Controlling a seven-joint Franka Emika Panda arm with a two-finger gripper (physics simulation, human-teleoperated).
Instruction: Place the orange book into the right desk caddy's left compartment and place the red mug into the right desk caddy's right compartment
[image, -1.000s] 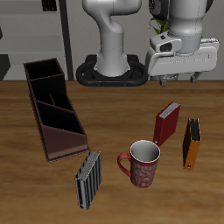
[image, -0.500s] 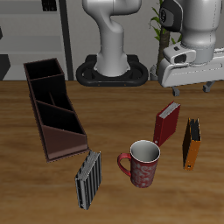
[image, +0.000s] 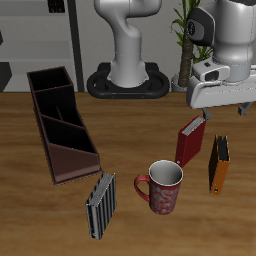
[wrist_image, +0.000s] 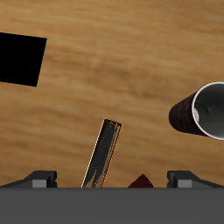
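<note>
The orange book (image: 219, 163) stands on edge on the table, a dark red book (image: 190, 140) standing close beside it. My gripper (image: 223, 112) hangs open and empty above these two books. In the wrist view the orange book (wrist_image: 103, 155) shows edge-on just below the gripper (wrist_image: 114, 179). The red mug (image: 162, 186) stands upright nearer the table's front edge, and its rim shows in the wrist view too (wrist_image: 203, 110). The right desk caddy (image: 60, 122) lies far across the table, sloped left compartment (image: 72, 160) toward the front, right compartment (image: 48, 82) at the back, both empty.
A grey-and-black striped book (image: 100, 204) stands near the front edge between caddy and mug. The robot's base (image: 128, 80) sits at the table's back. A corner of the dark red book (wrist_image: 142, 182) shows in the wrist view.
My gripper has moved down and sideways, from near the table's back to a spot over the dark red and orange books. Nothing on the table has shifted.
</note>
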